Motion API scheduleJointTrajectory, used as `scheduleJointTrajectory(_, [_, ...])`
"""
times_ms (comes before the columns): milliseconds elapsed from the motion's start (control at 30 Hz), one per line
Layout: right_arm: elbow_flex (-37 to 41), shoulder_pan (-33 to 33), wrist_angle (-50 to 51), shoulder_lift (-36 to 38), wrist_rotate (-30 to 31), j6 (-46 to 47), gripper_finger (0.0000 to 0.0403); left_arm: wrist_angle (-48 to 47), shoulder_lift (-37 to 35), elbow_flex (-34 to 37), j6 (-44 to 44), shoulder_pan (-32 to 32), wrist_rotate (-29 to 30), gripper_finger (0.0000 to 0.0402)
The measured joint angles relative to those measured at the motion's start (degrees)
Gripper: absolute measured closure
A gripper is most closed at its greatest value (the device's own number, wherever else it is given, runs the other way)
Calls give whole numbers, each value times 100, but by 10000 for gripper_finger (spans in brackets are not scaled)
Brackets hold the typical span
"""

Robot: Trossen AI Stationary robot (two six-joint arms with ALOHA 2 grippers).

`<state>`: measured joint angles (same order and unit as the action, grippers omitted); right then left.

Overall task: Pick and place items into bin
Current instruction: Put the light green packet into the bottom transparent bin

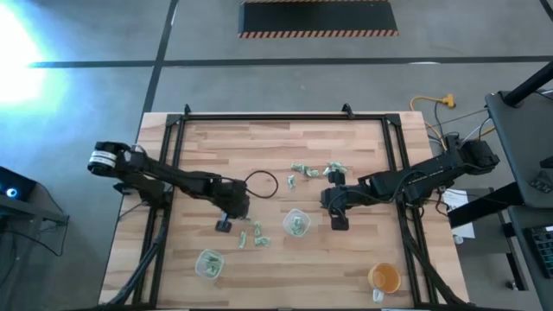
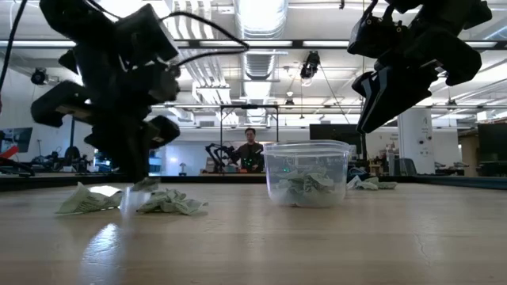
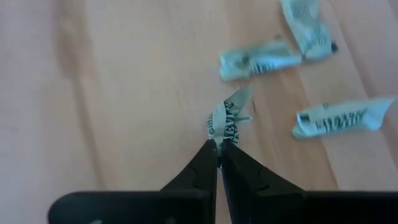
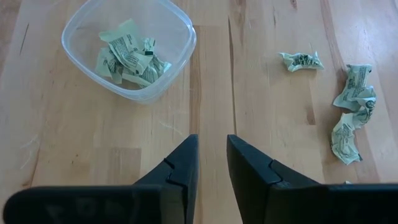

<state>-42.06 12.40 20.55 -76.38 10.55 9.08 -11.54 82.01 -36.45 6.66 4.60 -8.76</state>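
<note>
The items are small crumpled green-and-white wrapper pieces. My left gripper [image 3: 218, 147] is shut on one piece [image 3: 227, 119], close above the wood in the table's near-left middle [image 1: 229, 222]. Three more pieces [image 3: 258, 59] lie flat just beyond it. My right gripper [image 4: 212, 148] is open and holds nothing; it hovers right of a clear bin [image 1: 296, 223] [image 4: 127, 46] that has several pieces inside. A second clear bin [image 1: 209, 263] nearer the front also holds pieces. Loose pieces [image 1: 302, 168] [image 4: 351, 112] lie scattered past the middle. My left gripper pinches the wrapper piece by its nearest crumpled end [image 3: 219, 134], at the very tips of the two fingers. The fingers slant down from above. The rest of the piece sticks out beyond the tips; whether it is clear of the wood I cannot tell.
An orange cup [image 1: 384, 276] stands at the table's near right corner. A black cable loop [image 1: 262, 183] lies behind my left gripper. A dark frame [image 1: 259, 117] runs along the far and side edges. Bare wood lies on the far left. A person [image 2: 250, 148] is in the room behind.
</note>
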Motion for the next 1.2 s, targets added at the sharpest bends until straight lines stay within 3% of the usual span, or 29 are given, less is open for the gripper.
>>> scheduleJointTrajectory(167, [16,0,-3,0,0,0,336,12,-479,-11,10,13,277,401])
scheduleJointTrajectory(600, [47,-2,-11,-2,0,132,340,-496,-1500,26,-23,618,324,401])
scheduleJointTrajectory(1200, [50,-1,-24,-2,0,146,344,-1657,-2334,29,-1700,1810,324,402])
